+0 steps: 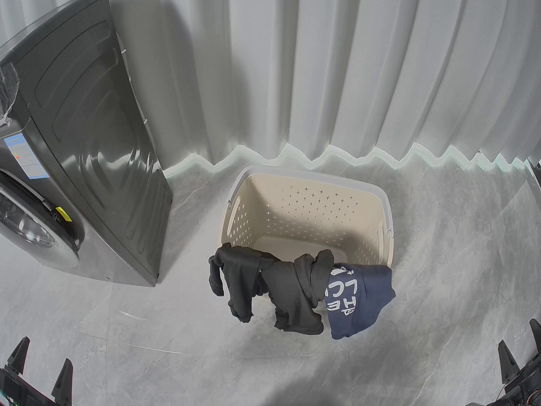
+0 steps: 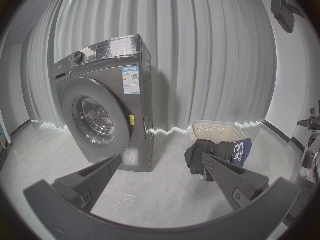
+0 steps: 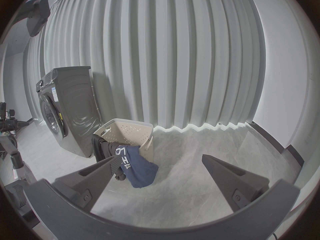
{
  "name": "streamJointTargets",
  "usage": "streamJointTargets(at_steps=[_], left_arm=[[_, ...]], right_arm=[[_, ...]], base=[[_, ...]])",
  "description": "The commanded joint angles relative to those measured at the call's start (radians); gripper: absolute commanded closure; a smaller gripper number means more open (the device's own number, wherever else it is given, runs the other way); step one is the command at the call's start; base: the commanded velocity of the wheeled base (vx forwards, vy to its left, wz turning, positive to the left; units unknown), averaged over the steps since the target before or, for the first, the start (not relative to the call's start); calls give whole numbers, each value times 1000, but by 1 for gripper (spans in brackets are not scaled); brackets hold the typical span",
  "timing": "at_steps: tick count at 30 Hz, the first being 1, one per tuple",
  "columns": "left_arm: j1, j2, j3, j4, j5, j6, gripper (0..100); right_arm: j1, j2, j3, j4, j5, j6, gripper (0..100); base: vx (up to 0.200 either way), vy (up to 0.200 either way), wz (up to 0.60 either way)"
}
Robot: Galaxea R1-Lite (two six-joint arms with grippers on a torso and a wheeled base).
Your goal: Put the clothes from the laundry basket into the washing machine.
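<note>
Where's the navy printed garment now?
Head view: navy printed garment drapes the beige plastic laundry basket's near rim, right end, beside the dark grey garment.

counts, places taken from the laundry basket (image 1: 307, 176):
- laundry basket: 1.
- washing machine (image 1: 96, 142): 1, left of the basket and apart from it.
- garments: 3, all hung over the basket's near rim: 1 black garment (image 1: 239, 277) at the left end, 1 dark grey garment (image 1: 296, 294) at the middle, 1 navy garment (image 1: 360, 300) with white print at the right end.
- curtain (image 1: 338, 57): 1, behind the basket.
- grippers: 2, left gripper (image 1: 44, 362) and right gripper (image 1: 518, 345), nearer than the basket, one to each side; 2 fingers each.
</note>
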Motion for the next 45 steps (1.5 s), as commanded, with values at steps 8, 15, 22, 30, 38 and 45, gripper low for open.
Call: streamJointTargets(at_steps=[8,15,22,30,38,45], left_arm=[[-1,-13,16,0,0,-2,0],[-1,-13,16,0,0,-2,0],[-1,-13,16,0,0,0,0],[-1,-13,16,0,0,-2,0],[1,-13,16,0,0,-2,0],[1,-13,16,0,0,0,0]], right_arm=[[0,-16,16,0,1,0,0],[0,-16,16,0,1,0,0],[0,-16,16,0,1,0,0],[0,-16,16,0,1,0,0],[0,-16,16,0,1,0,0],[0,-16,16,0,1,0,0]], base=[[200,0,0],[200,0,0],[86,0,0],[0,0,0],[200,0,0],[200,0,0]])
